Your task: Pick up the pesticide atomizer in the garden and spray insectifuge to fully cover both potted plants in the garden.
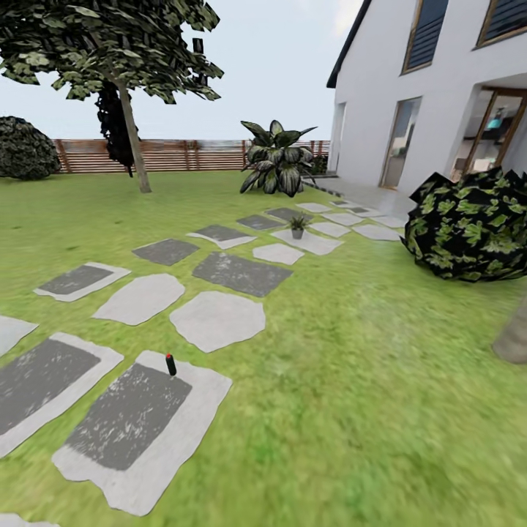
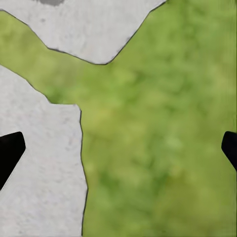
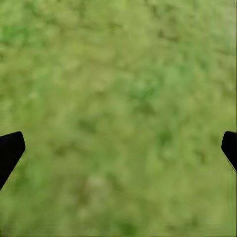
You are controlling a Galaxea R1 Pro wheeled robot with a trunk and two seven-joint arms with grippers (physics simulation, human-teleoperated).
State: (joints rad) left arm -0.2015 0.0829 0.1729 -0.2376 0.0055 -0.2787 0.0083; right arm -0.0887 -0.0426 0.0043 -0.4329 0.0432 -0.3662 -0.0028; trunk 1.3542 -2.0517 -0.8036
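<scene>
Nothing yet grasped: pesticide atomizer (image 1: 170, 364) left standing on a near stepping stone (image 1: 132, 439), one potted plant (image 1: 297, 226) seen far off, left gripper (image 2: 118, 148) and right gripper (image 3: 118, 148) spread empty.

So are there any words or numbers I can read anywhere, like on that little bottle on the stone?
No readable text anywhere in these pictures.
Pesticide atomizer on a stepping stone: too small to show any label or letters.
House wall, fence and potted plant: no signs or numbers on them.
Both wrist views show lawn, plus pale stone in the left one, with no writing.
</scene>
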